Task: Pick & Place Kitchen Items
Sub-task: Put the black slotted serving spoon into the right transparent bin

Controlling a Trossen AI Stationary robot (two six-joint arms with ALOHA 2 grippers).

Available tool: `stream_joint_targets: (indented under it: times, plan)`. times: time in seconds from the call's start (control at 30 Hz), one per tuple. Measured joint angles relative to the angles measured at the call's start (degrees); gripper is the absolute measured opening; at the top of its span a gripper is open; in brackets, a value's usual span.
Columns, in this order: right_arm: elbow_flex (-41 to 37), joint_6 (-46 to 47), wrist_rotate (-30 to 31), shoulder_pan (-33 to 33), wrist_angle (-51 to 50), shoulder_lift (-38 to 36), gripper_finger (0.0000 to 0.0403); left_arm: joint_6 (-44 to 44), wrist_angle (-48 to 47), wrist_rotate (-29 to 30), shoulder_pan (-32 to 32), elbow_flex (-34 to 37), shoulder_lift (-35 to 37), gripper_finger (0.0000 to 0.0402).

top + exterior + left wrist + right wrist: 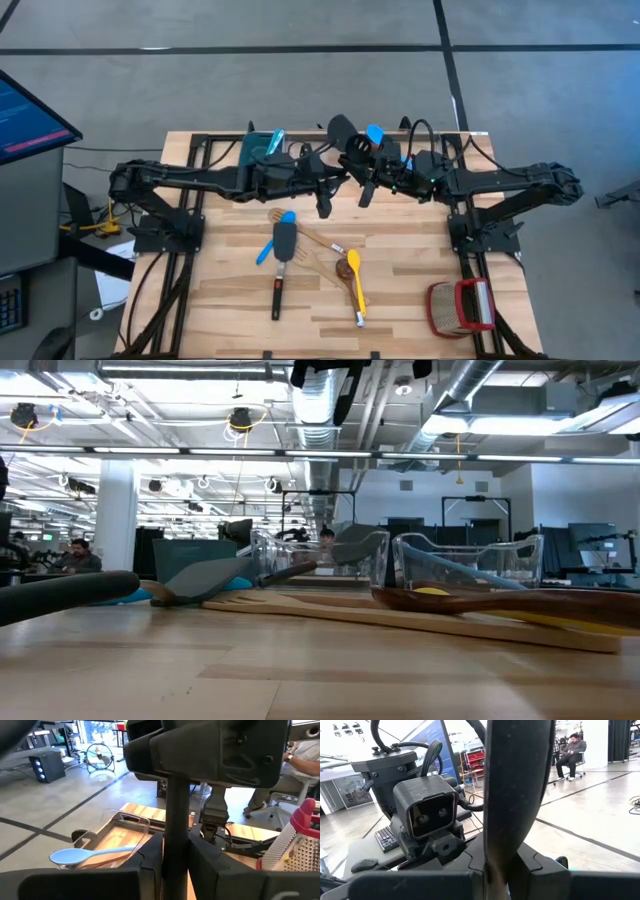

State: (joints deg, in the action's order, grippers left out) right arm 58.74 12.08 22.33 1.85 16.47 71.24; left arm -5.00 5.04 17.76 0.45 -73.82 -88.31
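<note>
Spoon point(338, 140) (black, long-handled) held up in the air over the table point(400, 300), behind the utensil pile point(310, 262). Left gripper point(175, 851) pinches its handle; right gripper point(506, 862) also clamped on it. Other utensils lie mid-table; red grater point(462, 305) sits to the pile's right.

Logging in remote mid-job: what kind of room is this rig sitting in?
Most likely an open-plan robotics lab or industrial workspace, not a kitchen. Exposed ducts and pipes run under the ceiling, a monitor stands beside the wooden table, and a person sits on an office chair on the bare concrete floor.
</note>
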Motion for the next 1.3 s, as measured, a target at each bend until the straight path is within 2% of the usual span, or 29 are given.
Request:
stream_joint_targets:
  times: [0.17,0.5,0.8,1.13,1.3]
  plan:
    - [0.0,-0.1,0.2,0.0,-0.6,-0.1,0.0033,0.0,0.2,0.9,0.0,0.0,0.1,0.0095]
    - [0.0,-0.1,1.3,-2.8,-13.6,-7.8,0.0033,0.0,-0.2,2.4,0.0,0.0,0.4,0.0157]
    - [0.0,-2.1,16.4,-7.5,-28.2,-12.0,0.0033,0.0,-2.4,2.4,0.0,-0.1,4.3,0.0153]
    - [0.0,-3.5,21.3,-17.2,-36.9,-8.2,0.0033,0.0,-11.1,2.4,0.0,0.0,12.0,0.0142]
    - [0.0,-3.7,21.3,-22.0,-39.8,-3.9,0.0033,0.0,-13.3,2.4,0.0,0.0,14.4,0.0140]
